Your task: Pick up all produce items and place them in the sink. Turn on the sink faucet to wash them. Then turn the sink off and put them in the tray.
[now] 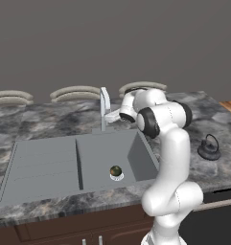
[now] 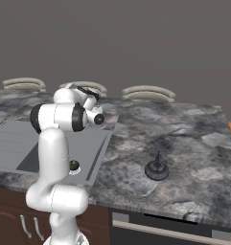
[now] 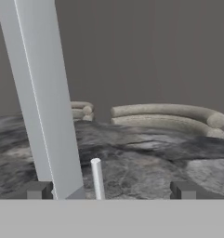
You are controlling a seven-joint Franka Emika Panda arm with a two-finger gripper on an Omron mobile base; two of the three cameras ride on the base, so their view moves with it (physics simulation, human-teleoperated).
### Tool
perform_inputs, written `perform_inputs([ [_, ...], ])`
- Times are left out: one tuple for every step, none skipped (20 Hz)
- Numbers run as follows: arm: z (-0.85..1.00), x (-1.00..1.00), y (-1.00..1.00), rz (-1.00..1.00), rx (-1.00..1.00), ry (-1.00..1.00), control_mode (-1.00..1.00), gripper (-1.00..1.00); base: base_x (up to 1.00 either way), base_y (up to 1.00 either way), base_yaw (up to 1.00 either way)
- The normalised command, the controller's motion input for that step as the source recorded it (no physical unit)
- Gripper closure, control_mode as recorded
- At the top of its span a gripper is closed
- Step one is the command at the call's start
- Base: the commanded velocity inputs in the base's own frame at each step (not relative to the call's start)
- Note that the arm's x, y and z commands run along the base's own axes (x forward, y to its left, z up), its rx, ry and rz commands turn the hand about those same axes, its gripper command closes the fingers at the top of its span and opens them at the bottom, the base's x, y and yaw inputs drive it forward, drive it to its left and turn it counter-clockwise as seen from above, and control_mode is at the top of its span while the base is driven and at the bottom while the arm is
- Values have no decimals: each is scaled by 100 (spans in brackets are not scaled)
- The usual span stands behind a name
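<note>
The produce item [image 1: 116,170], small, round and dark green with a reddish patch, rests on the white drain [image 1: 117,177] in the basin of the grey sink [image 1: 45,165]; it also shows in the right base view [image 2: 75,165]. The slim silver sink faucet [image 1: 105,106] stands behind the basin. My gripper [image 1: 110,115] is held level right at the faucet. In the hand view the gripper [image 3: 112,193] is open, with the faucet post [image 3: 43,93] leaning between its fingertips near the left one, and a thin white rod [image 3: 97,179] beside it. I cannot make out the tray.
A black kettle [image 1: 209,148] with a loop handle sits on the marble counter [image 1: 198,117] right of the sink. A sliver of an orange-brown flat surface [image 1: 230,106] shows at the counter's right end. Curved beige seat backs [image 1: 76,93] line the far side.
</note>
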Motion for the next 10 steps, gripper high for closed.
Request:
perform_inputs([
  [-7, 11, 15, 0, 0, 0, -100, -100, 0, 0, 0],
  [-6, 11, 16, 0, 0, 0, -100, -100, 0, 0, 0],
  [-7, 7, 13, 0, 0, 0, -100, -100, 0, 0, 0],
  [-7, 7, 11, 0, 0, 0, -100, -100, 0, 0, 0],
  [-7, 8, 13, 0, 0, 0, -100, -100, 0, 0, 0],
  [-6, 8, 14, 0, 0, 0, -100, -100, 0, 0, 0],
  [-5, 8, 14, 0, 0, 0, -100, -100, 0, 0, 0],
  [-6, 9, 15, 0, 0, 0, -100, -100, 0, 0, 0],
  [-6, 8, 14, 0, 0, 0, -100, -100, 0, 0, 0],
  [-5, 11, 19, 0, 0, 0, -100, 100, 0, 0, 0],
])
